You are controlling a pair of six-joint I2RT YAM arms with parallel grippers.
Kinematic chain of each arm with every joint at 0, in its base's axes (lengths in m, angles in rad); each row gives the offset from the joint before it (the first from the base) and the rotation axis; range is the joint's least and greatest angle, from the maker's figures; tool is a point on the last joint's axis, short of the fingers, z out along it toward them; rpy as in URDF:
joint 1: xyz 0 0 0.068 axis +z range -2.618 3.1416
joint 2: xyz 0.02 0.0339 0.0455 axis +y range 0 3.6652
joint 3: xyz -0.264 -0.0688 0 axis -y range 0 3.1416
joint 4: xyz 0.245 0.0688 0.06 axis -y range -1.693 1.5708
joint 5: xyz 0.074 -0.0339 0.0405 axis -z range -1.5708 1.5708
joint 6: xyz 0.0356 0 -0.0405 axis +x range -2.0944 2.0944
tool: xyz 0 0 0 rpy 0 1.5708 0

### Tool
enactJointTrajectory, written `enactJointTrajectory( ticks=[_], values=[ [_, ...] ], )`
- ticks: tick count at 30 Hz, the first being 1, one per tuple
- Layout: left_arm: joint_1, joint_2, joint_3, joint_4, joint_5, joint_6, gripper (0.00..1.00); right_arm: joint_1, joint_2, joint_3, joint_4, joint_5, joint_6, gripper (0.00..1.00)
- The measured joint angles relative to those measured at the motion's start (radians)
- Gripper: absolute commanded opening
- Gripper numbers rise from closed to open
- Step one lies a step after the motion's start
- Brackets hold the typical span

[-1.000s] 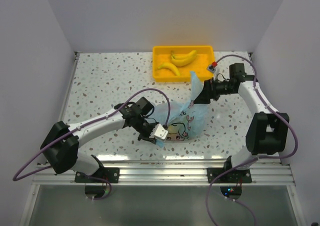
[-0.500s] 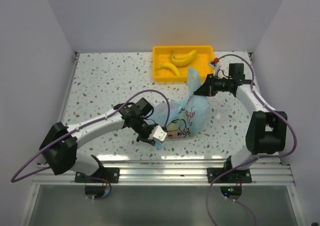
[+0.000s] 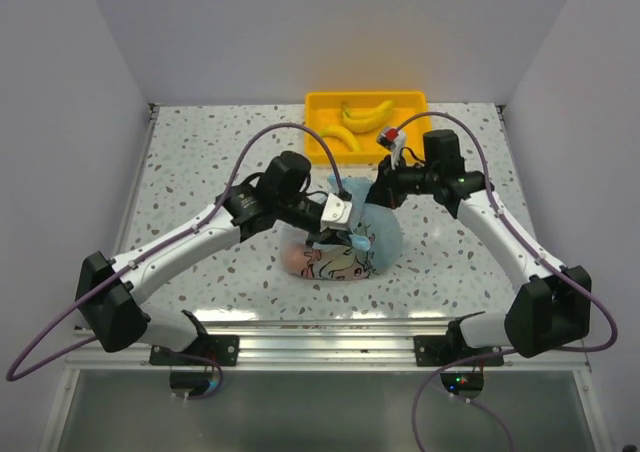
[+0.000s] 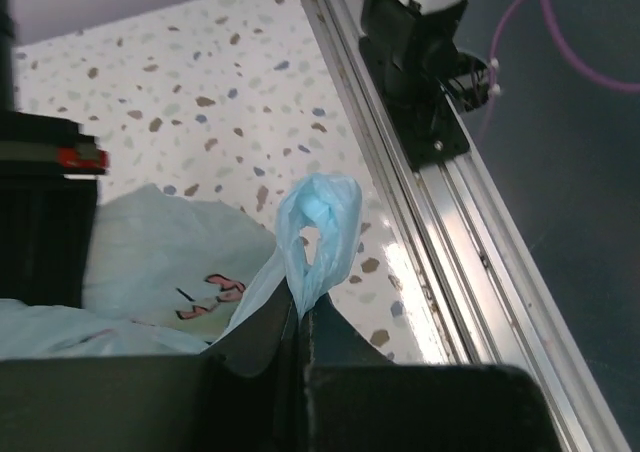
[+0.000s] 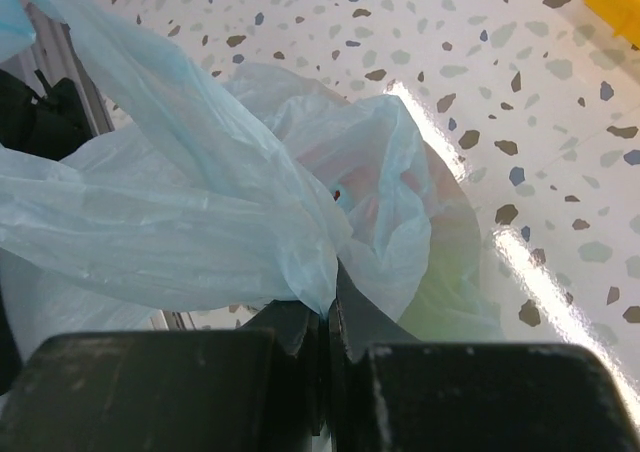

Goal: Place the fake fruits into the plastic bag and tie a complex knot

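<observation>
The light-blue plastic bag [image 3: 345, 252] lies at the middle of the table with its cartoon print facing up. Fake fruits show through its film as red and green shapes [image 5: 445, 292]. My left gripper [image 3: 345, 222] is over the bag, shut on one handle loop [image 4: 318, 230]. My right gripper [image 3: 381, 194] is at the bag's far right, shut on a bunched fold of the film [image 5: 300, 262]. Three bananas [image 3: 366, 116] lie in the yellow tray [image 3: 415, 98]. A knot is not in view.
The yellow tray stands at the back of the table, just behind my right gripper. An aluminium rail [image 3: 330, 337] runs along the near edge, close to the handle loop in the left wrist view. Walls close in the table on three sides.
The right gripper shut on the bag's film and moved left. The left arm swung its handle from the bag's near side up over the bag. The bag shifted and bunched between them.
</observation>
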Motion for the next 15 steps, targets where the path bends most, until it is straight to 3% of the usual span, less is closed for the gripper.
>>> enactJointTrajectory(
  ticks=[4,9,15],
  values=[
    [0.032,-0.007,-0.02,0.261,-0.005,-0.254,0.0,0.023,0.0,-0.001,-0.032,0.015,-0.012,0.0],
    [0.072,-0.005,-0.04,0.461,-0.07,-0.478,0.0,0.059,-0.001,-0.004,-0.045,0.015,-0.011,0.01],
    [0.119,-0.001,-0.104,0.624,-0.122,-0.703,0.0,0.082,-0.02,-0.03,-0.045,-0.002,-0.005,0.22]
  ],
)
